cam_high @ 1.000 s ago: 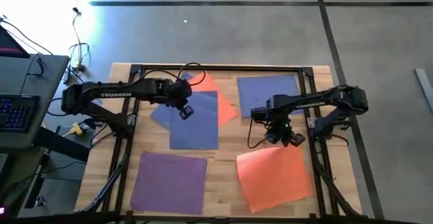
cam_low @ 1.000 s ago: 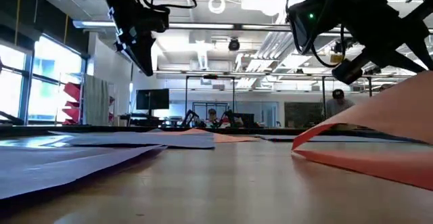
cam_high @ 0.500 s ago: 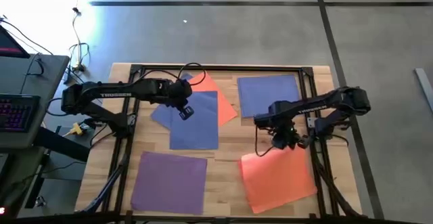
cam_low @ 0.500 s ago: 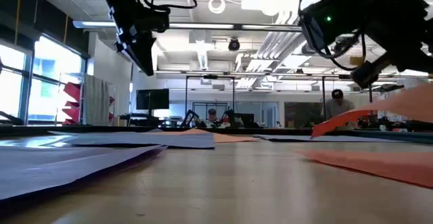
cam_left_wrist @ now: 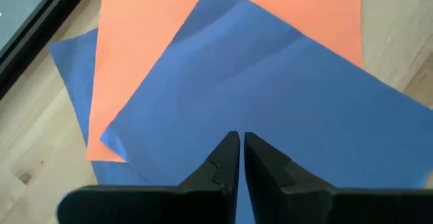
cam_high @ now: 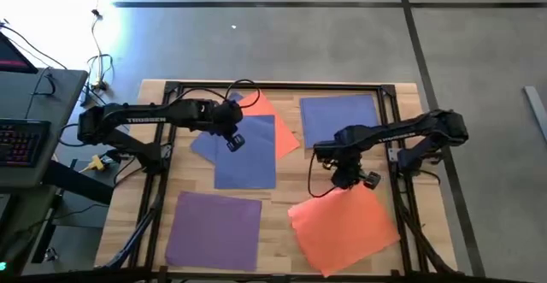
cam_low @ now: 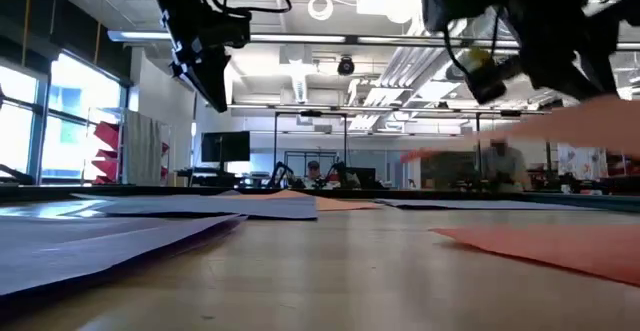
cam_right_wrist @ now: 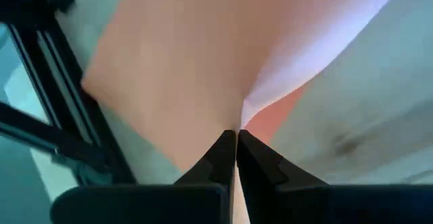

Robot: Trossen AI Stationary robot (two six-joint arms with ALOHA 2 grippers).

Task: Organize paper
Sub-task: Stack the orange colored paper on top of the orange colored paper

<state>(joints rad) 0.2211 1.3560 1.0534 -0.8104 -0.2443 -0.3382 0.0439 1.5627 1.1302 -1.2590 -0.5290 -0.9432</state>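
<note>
Dragged toward the worktop's centre, the orange sheet (cam_high: 344,228) has shifted and turned since a second ago, its near corner now reaching closer to the purple sheet (cam_high: 214,229); the right gripper (cam_high: 346,180) has moved with it, jaws pinched shut on the sheet's upper edge, which the right wrist view shows creased between the fingertips; in the low view that edge rides lifted off the wood while the rest trails flat. Unmoved, the left gripper (cam_high: 234,139) hovers with jaws closed and empty above the blue sheet (cam_high: 244,150), which lies over a second orange sheet (cam_high: 267,114) near the back; another blue sheet (cam_high: 339,118) lies apart at the back right. Risk, as I judge it: a thin edge held by so small a pinch may slip free or tear if the drag snags; the trailing corner could also fold under, or ride over the purple sheet and push it askew.
</note>
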